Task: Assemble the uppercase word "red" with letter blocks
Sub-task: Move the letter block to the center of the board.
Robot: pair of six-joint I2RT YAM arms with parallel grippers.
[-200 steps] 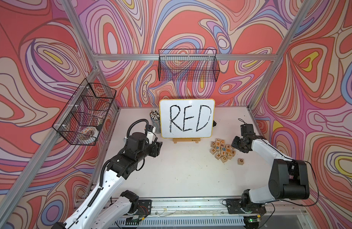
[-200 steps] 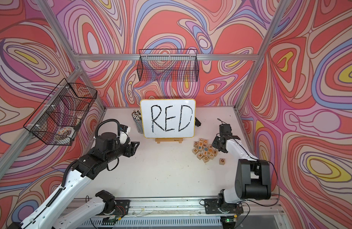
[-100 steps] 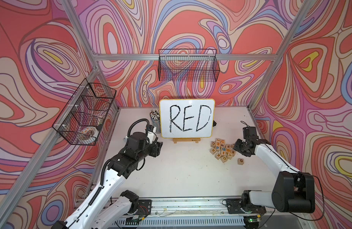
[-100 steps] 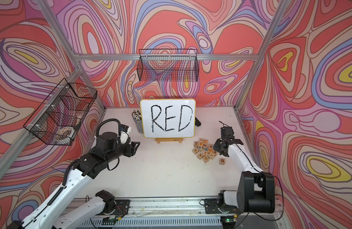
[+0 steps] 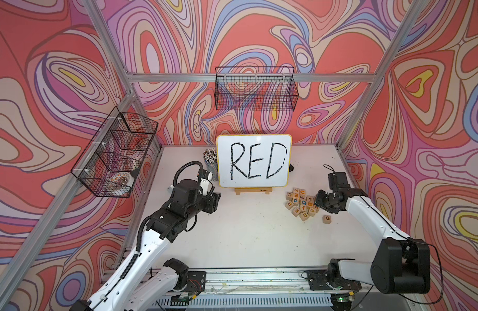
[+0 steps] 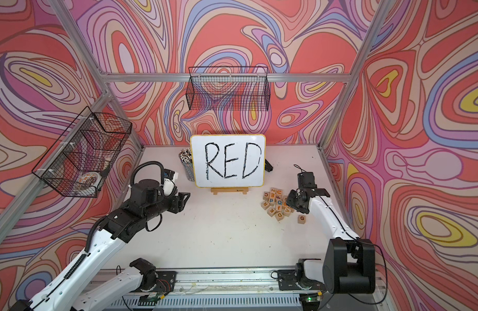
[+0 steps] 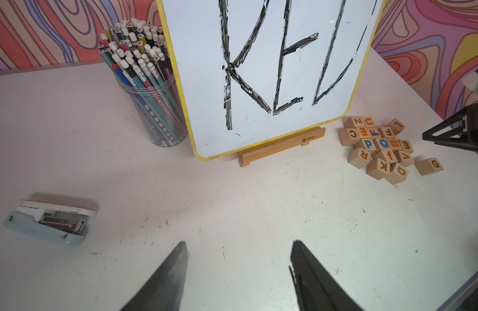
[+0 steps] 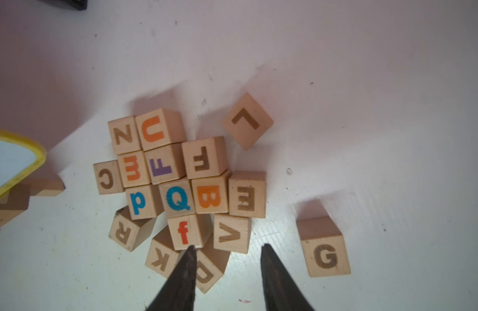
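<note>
The letter blocks lie in a pile of wooden cubes (image 5: 302, 202) right of the whiteboard. In the right wrist view the R block (image 8: 123, 231) lies at the pile's edge, the E block (image 8: 246, 198) beside an orange B, and the D block (image 8: 208, 272) tilted under other cubes. My right gripper (image 8: 227, 246) hovers open over the pile's near edge, one finger overlapping the D block, the V block and part of the D block between the tips; it shows in both top views (image 5: 317, 200) (image 6: 289, 200). My left gripper (image 7: 239, 242) (image 5: 216, 200) is open and empty over bare table left of the whiteboard.
The whiteboard (image 5: 254, 161) with RED stands on a wooden stand at the back. A cup of pencils (image 5: 210, 159) is at its left and a stapler (image 7: 49, 223) lies nearby. A lone G block (image 5: 327, 219) sits right of the pile. Wire baskets (image 5: 255, 88) hang on the walls.
My right arm has lowered and brought its gripper in over the right edge of the block pile, jaws a little narrower. The left arm has not moved.
</note>
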